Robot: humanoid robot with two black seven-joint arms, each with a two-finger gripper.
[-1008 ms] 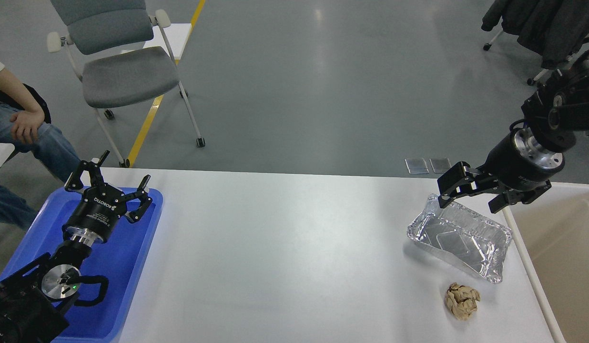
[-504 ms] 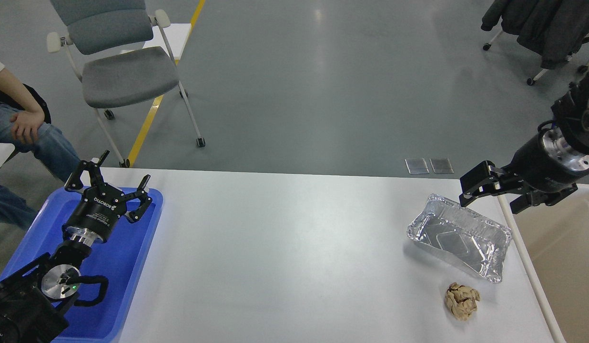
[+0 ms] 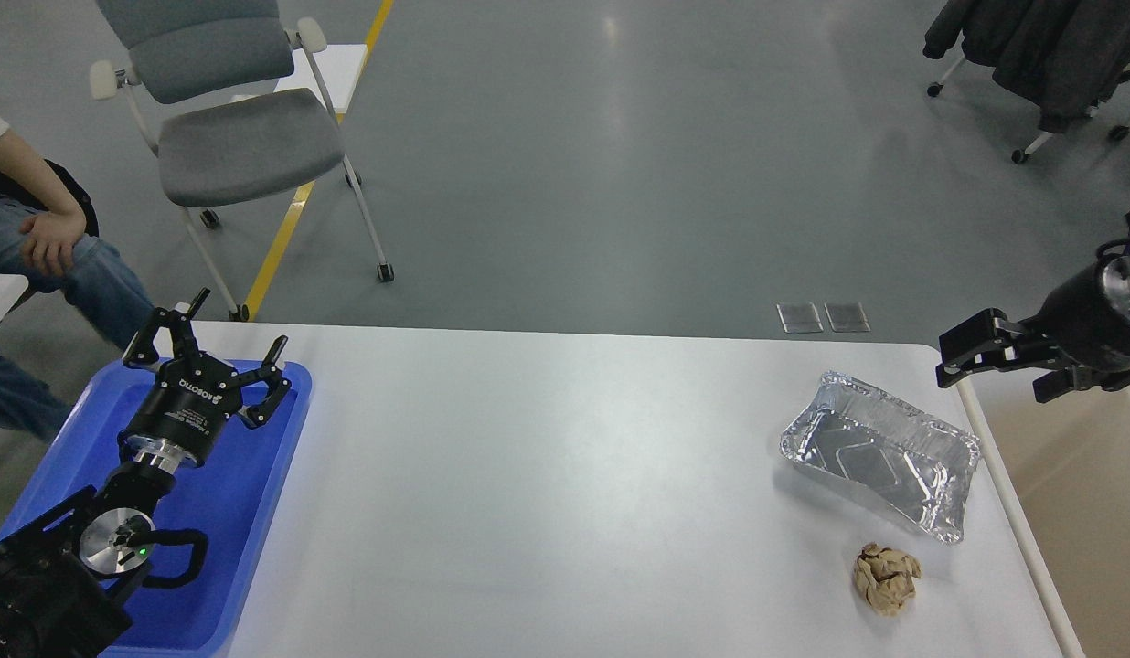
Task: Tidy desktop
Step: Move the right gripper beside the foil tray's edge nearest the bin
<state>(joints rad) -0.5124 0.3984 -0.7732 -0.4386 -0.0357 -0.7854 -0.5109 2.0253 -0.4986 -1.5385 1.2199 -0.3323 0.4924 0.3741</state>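
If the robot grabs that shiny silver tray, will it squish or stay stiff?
The foil tray will probably squish. Its walls look thin and already wrinkled, so a hard pinch would likely dent them. It is empty, so it is probably very light and may slide on the smooth white desktop if pushed. It sits flat and wide, so tipping seems unlikely.

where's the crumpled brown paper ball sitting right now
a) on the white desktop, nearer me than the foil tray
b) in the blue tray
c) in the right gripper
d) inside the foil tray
a: the paper ball lies on the bare desktop, apart from the foil tray and closer to the robot.
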